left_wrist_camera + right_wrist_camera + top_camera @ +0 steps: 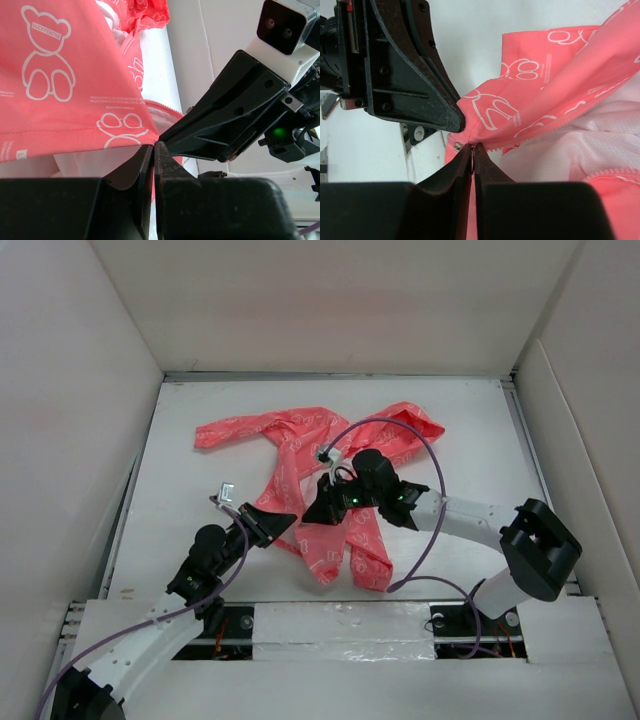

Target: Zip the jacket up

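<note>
Closest to its own wrist camera, the right gripper (472, 148) is pinched shut on the jacket (300, 440) at the foot of the zipper teeth (545, 126), and the left gripper (154, 146) clamps the hem (75, 134) just beside it, probably to hold that corner taut for the zip (the garment lies crumpled on the table (470, 440)). Whether the metal glint (457, 146) between them is the slider is hard to tell.

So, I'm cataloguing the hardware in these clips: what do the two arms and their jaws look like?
The left arm and right arm share white shells and black joint housings. Each ends in black wedge-shaped jaws tapering to thin tips. A purple cable runs along each arm, and green lights glow at the right wrist.
</note>
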Controlling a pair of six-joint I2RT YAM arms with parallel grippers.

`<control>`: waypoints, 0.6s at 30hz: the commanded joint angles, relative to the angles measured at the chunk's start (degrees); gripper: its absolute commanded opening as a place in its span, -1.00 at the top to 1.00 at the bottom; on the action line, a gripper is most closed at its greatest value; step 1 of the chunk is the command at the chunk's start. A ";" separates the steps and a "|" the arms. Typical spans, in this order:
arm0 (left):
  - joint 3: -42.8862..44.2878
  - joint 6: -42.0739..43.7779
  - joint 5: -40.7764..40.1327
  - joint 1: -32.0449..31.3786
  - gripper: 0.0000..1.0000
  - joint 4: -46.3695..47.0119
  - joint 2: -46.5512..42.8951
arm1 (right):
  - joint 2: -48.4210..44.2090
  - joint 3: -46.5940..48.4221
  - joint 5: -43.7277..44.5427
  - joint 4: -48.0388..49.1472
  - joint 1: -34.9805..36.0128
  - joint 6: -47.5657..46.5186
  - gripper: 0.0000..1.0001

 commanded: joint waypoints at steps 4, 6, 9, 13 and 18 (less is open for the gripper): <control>0.36 0.91 1.11 -0.29 1.00 2.77 -0.30 | -0.93 1.26 -1.09 2.07 -0.17 0.42 1.00; 0.71 1.17 1.20 -0.29 1.00 2.50 -0.56 | -2.50 0.73 1.53 1.90 -0.17 0.51 1.00; 2.12 2.40 0.84 -0.29 1.00 0.31 -1.44 | -4.87 -0.15 5.48 0.42 -1.48 0.34 1.00; 3.35 3.28 -0.47 -0.29 1.00 -4.43 -4.95 | -8.82 0.72 16.46 -6.70 -2.11 -3.87 1.00; 5.72 4.42 -2.58 -0.29 1.00 -9.71 -9.00 | -12.26 1.78 28.68 -14.42 -2.11 -7.13 1.00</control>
